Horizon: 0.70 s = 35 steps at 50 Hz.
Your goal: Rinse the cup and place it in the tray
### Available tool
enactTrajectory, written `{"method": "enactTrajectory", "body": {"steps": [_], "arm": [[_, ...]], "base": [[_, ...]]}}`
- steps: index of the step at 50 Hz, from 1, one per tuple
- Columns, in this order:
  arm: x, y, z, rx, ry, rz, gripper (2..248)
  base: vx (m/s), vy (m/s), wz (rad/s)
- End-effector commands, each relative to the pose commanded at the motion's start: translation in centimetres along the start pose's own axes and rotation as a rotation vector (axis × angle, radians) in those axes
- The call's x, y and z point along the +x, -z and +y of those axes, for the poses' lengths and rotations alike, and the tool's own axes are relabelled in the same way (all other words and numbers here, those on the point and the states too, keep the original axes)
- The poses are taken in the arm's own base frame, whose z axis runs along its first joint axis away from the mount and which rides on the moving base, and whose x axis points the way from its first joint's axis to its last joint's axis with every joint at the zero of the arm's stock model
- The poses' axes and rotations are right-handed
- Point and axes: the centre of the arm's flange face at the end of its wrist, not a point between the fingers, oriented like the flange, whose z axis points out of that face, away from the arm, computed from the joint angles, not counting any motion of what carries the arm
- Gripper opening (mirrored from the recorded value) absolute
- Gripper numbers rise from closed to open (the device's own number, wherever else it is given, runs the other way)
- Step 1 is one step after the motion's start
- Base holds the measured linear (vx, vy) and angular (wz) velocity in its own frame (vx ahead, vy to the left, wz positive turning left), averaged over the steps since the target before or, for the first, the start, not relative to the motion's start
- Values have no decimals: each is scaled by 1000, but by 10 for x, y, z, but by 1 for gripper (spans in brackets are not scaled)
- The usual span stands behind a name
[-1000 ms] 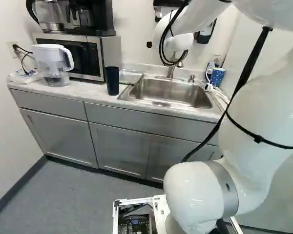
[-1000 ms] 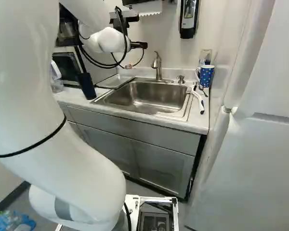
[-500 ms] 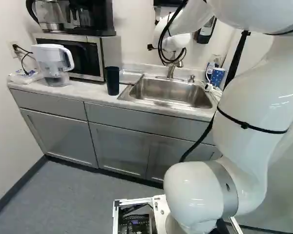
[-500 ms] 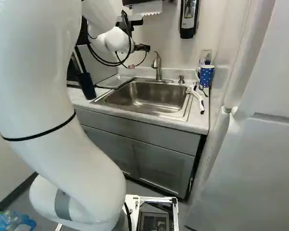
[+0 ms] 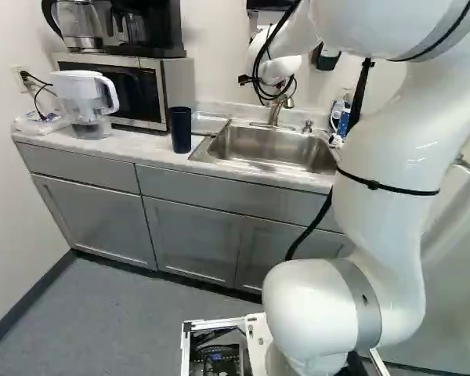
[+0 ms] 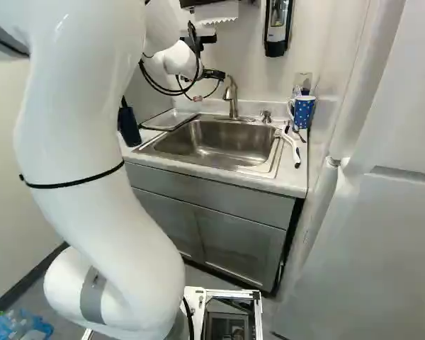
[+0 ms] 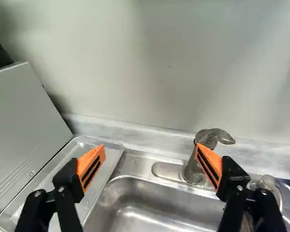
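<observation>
Open room lay above the sink, with a way down into its basin from the front. At its back edge the tap rose in the way, a low pump beside it on the right, and the wall closed off everything behind. Left of the sink there was space over the shallow tray — but the microwave bounded it and a tall dark cup stood nearer the front. On the sink's right, a dotted mug and a white-handled brush crowded the counter.

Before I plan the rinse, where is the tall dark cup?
In the left base view, the tall dark cup stands just left of the sink, in front of the microwave.
</observation>
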Motion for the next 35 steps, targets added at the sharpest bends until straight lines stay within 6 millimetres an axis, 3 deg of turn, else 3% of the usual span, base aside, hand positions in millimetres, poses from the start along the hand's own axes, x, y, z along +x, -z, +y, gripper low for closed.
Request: {"method": "enactTrajectory", "body": {"steps": [25, 35], "arm": [[6, -42, 23, -33, -12, -33, 247], [10, -49, 23, -33, -11, 0, 247]], "base": [[0, 0, 0], [0, 0, 0]]}}
